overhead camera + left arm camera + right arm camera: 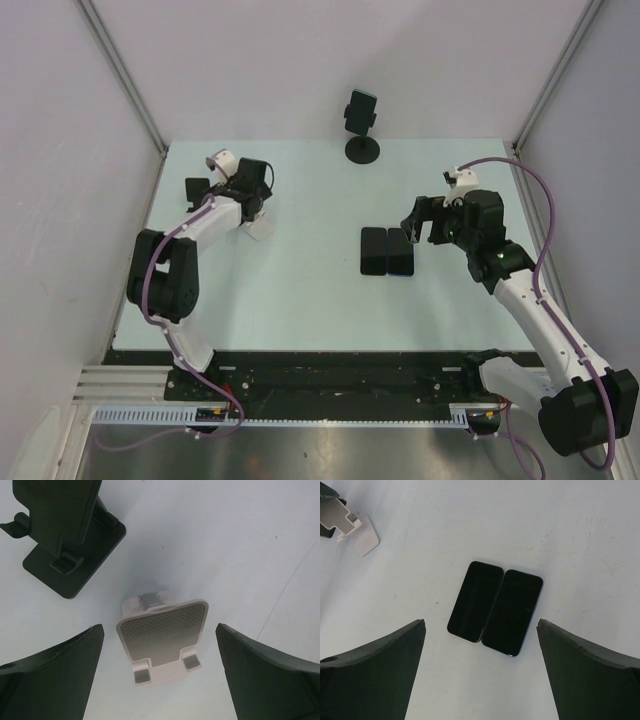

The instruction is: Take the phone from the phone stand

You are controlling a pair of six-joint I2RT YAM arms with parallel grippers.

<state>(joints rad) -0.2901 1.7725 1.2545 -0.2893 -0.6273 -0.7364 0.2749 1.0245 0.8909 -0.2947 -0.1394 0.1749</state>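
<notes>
A dark phone (361, 108) sits upright in a black phone stand with a round base (362, 151) at the back centre of the table, far from both grippers. Two dark phones lie flat side by side mid-table (373, 250) (399, 250); the right wrist view shows them as well (475, 601) (512, 612). My right gripper (425, 232) (481, 622) is open and empty, hovering just right of them. My left gripper (258, 208) (160, 627) is open and empty over an empty white stand (262, 230) (162, 635).
A small black stand (197, 188) (65, 535) is at the far left, beside the white stand. The white stand also shows in the right wrist view (355, 530). Grey walls enclose the pale table (300, 300) on three sides.
</notes>
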